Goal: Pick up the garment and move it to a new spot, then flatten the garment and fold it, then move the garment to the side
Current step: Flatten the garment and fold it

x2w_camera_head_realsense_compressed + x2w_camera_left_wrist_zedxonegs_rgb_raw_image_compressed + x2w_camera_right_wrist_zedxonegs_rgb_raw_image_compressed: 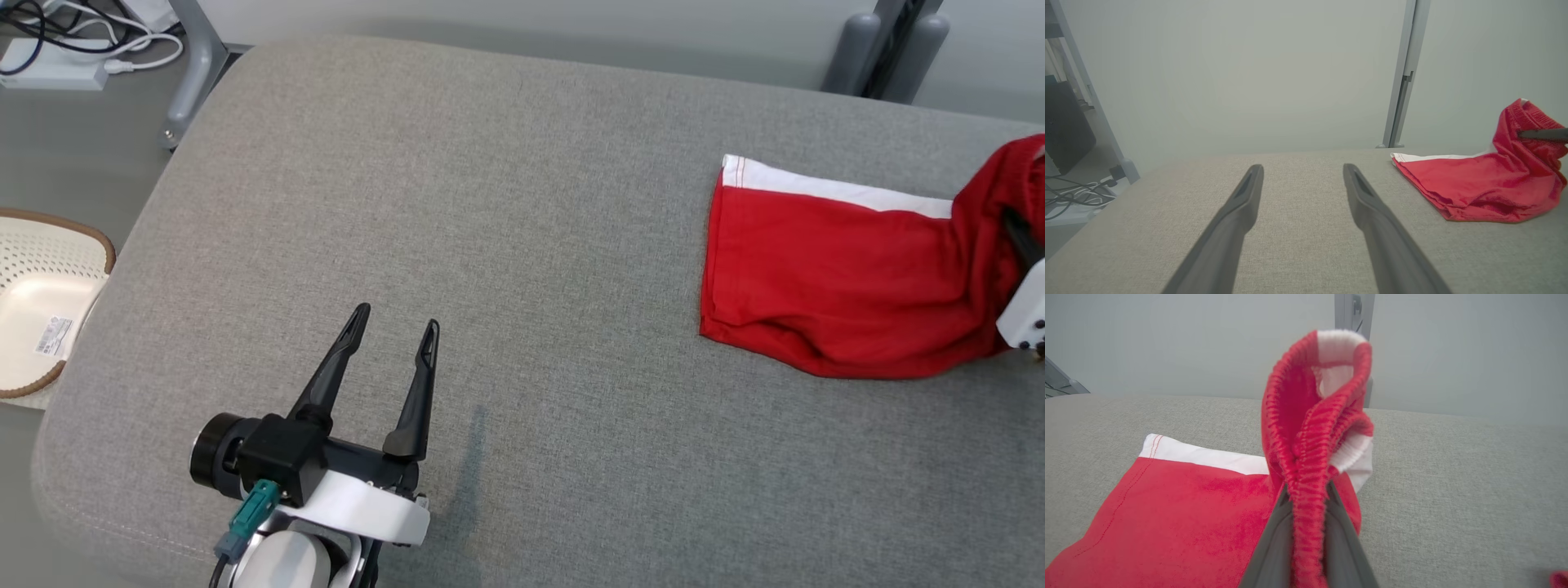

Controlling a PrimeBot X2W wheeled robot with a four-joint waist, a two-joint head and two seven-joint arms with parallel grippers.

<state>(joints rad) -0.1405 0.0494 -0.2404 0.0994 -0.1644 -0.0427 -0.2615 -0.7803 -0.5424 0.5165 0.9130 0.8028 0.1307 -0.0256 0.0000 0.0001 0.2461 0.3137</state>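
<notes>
The red garment (816,278) lies toward the right side of the grey padded surface (522,204). Its leg end is spread flat, with a white band (824,186) along the far edge. The right gripper (1308,488) is pinched tight on the elastic waistband (1306,457), holding that end up off the padding. The left gripper (395,317) hovers over the near left part of the surface, well apart from the cloth, fingers spread wide with nothing between them.
</notes>
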